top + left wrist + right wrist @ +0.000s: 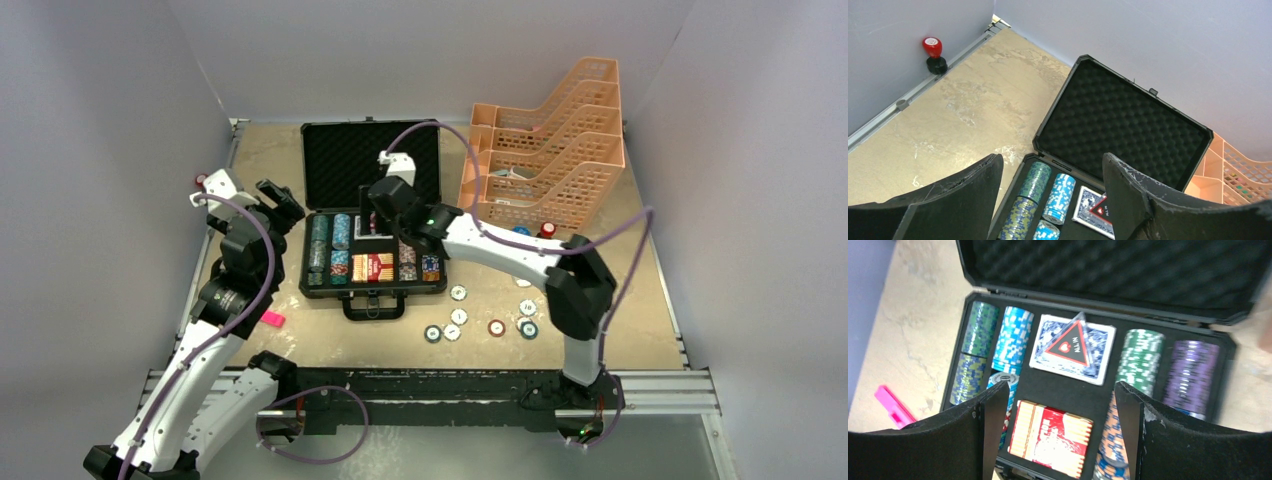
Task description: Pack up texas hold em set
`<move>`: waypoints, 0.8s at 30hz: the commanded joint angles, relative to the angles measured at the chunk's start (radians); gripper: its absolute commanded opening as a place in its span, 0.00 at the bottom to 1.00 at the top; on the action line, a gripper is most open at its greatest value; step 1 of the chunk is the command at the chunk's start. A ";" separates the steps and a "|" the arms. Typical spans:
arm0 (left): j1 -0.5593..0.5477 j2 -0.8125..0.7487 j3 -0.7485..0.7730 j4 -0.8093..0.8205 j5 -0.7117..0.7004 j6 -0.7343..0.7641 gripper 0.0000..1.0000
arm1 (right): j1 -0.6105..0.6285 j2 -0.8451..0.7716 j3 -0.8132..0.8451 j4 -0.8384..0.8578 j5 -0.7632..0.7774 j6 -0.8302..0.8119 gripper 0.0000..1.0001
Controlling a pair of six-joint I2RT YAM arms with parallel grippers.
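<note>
At the middle of the bench (640, 300), toward the far edge: black briefcase (340, 165), open, lid laid back, egg-crate foam lining. The handle faces the near edge. The lower tray is partly hidden by the right arm in the top view.

Far-right corner: peach tray rack (560, 140), stepped plastic lattice, its contents too small to read.

Left gripper (1051, 160) hangs just off the case's left side, jaws spread, nothing between them. Right gripper (1059, 390) is over the tray's middle, jaws also released and empty. Its fingers (993, 415) cut off the near ends of the chip rows.

In the tray:
- Blue-backed deck (1048, 335), flat, with a clear triangular "ALL IN" marker (1071, 342) lying on it.
- Red deck (1050, 437) toward the handle side, print blurred.
- Chips on edge in slots: green/blue row (979, 325), light blue row (1013, 337), green/white row (1140, 357), purple row (1190, 375). An orange/blue row is half hidden behind the right finger.

Loose round pieces (497, 327) are scattered on bare bench right of the handle, toward the near edge, with two more by the rack's foot. Can't tell chips from dealer buttons at this size.

Pink marker (272, 319), flat, lies near the left edge, partly behind the left arm.

Red-capped knob (934, 52) on a black base sits on the left-edge rail near the far-left corner.
</note>
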 commanded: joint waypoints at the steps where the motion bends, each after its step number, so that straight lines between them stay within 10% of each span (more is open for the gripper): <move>1: 0.009 0.007 0.003 0.020 0.034 -0.004 0.72 | -0.027 -0.161 -0.102 -0.017 0.150 0.038 0.79; 24: 0.018 0.067 -0.003 0.030 0.067 -0.010 0.72 | -0.450 -0.514 -0.749 -0.168 0.165 0.310 0.89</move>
